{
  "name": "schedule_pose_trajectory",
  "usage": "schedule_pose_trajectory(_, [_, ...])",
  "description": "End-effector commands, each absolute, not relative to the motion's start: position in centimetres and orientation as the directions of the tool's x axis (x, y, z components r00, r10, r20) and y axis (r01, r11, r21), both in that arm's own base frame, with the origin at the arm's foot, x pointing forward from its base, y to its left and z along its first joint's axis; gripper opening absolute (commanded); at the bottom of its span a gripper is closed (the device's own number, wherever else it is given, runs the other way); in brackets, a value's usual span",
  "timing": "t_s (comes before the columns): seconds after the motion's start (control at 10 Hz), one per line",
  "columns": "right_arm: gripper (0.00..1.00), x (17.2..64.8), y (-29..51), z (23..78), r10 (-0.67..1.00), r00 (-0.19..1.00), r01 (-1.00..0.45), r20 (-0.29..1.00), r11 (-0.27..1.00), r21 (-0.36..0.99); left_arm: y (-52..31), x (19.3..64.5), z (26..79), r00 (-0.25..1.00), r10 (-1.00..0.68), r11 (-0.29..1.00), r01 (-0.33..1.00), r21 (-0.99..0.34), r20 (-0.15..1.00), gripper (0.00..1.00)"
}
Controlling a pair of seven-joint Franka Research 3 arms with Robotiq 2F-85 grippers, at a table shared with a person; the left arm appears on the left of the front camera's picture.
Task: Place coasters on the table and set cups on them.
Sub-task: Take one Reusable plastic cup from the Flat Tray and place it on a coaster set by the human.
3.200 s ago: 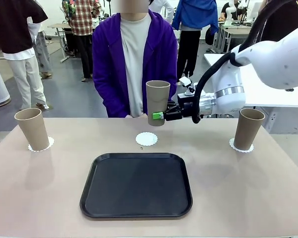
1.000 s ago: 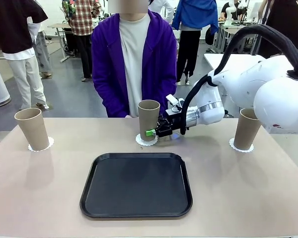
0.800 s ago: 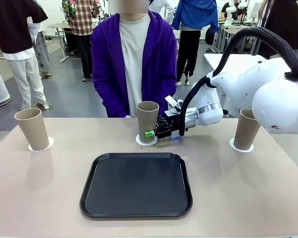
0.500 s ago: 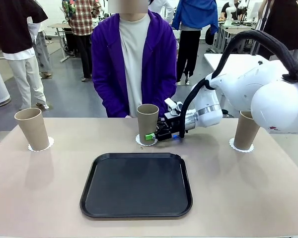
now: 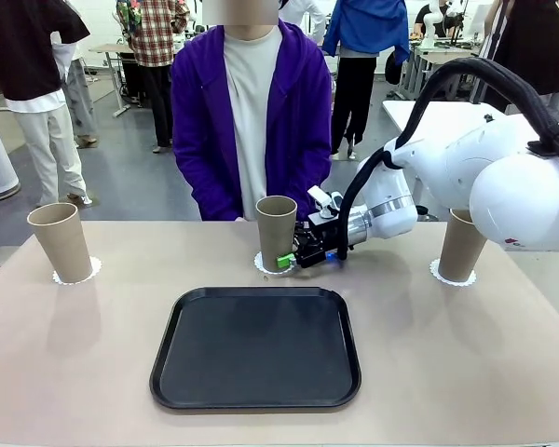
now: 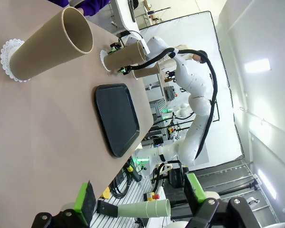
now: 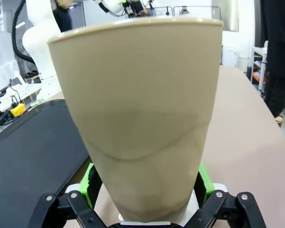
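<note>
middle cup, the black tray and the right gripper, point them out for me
middle cup [image 5: 276, 228]: front view, on its tan side wall below the rim
black tray [image 5: 256, 346]: front view, on the bare middle of its flat floor
right gripper [image 5: 291, 260]: front view, between its green fingertips at the cup's base

Three cups stand on coasters along the upper part of the tabletop [image 5: 74, 372]: left cup [image 5: 60, 241] at the frame's left, middle cup [image 5: 276, 231] at centre, right cup [image 5: 462, 248] at the right. The tray [image 5: 256, 347] lies below the middle cup. A person [image 5: 252, 112] stands behind.
</note>
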State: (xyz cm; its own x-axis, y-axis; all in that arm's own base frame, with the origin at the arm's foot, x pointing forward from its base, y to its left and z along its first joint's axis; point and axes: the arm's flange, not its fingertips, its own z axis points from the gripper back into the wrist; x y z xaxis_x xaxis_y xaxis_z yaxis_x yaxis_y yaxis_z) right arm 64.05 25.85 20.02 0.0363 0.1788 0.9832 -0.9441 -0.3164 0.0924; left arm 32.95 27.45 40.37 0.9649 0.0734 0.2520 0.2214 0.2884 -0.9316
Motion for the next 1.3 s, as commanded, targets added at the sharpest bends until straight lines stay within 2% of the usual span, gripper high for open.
schedule_pose_trajectory(0.0, [1.00, 64.8, 26.3, 20.6, 0.223, 0.048, -0.940, 0.974, -0.321, 0.120, 27.5, 32.9, 40.6, 0.963, 0.079, 0.282, 0.224, -0.933, 0.256, 1.00])
schedule_pose_trajectory(1.2, [1.00, 63.8, 24.6, 24.2, 0.436, 0.028, -0.947, 0.900, -0.276, 0.163, 27.5, 32.9, 40.6, 0.963, 0.079, 0.282, 0.224, -0.933, 0.256, 1.00])
